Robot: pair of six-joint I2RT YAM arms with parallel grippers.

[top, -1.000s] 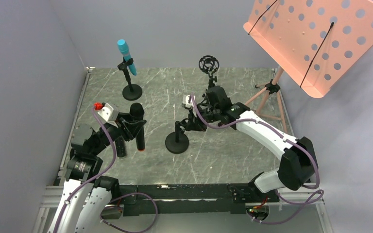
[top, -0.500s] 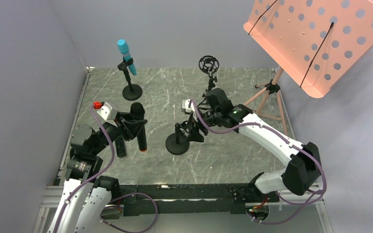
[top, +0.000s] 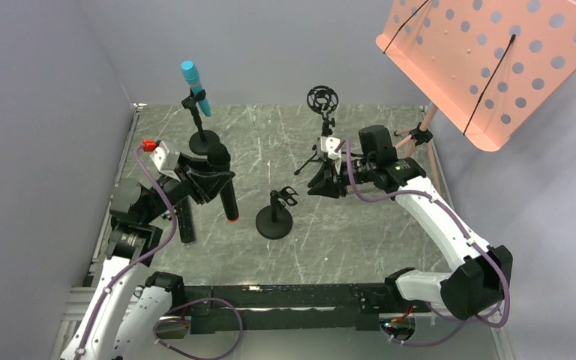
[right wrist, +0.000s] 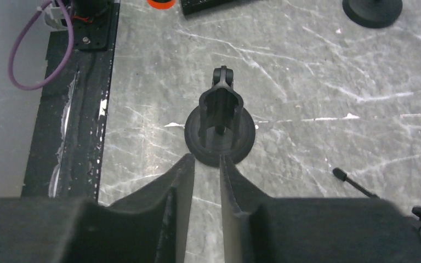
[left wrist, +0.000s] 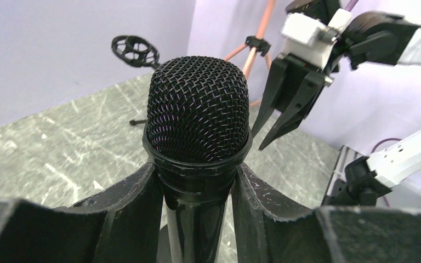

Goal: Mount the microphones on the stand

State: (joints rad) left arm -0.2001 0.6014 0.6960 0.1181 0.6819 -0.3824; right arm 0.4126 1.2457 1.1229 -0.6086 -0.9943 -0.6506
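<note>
My left gripper [top: 217, 182] is shut on a black microphone with an orange end cap [top: 231, 217] and holds it tilted above the table, left of the small black clip stand [top: 274, 222]. Its black mesh head [left wrist: 197, 109] fills the left wrist view between my fingers [left wrist: 142, 192]. The stand's clip [right wrist: 220, 104] holds nothing. My right gripper [top: 322, 185] is open and empty, to the right of the stand and pointing at it. A turquoise microphone [top: 195, 88] sits in the back-left stand. A black stick-shaped thing [top: 185, 223] lies on the table; its head is hidden.
A tripod stand with a round shock mount [top: 322, 98] stands at the back centre, just behind my right gripper. A salmon perforated music stand [top: 487, 60] on tripod legs [top: 409, 150] rises at the back right. Grey walls close in the table.
My right gripper has let go of the clip stand and drawn back to the right. My left gripper has carried the microphone back and right, tilting it toward the stand.
</note>
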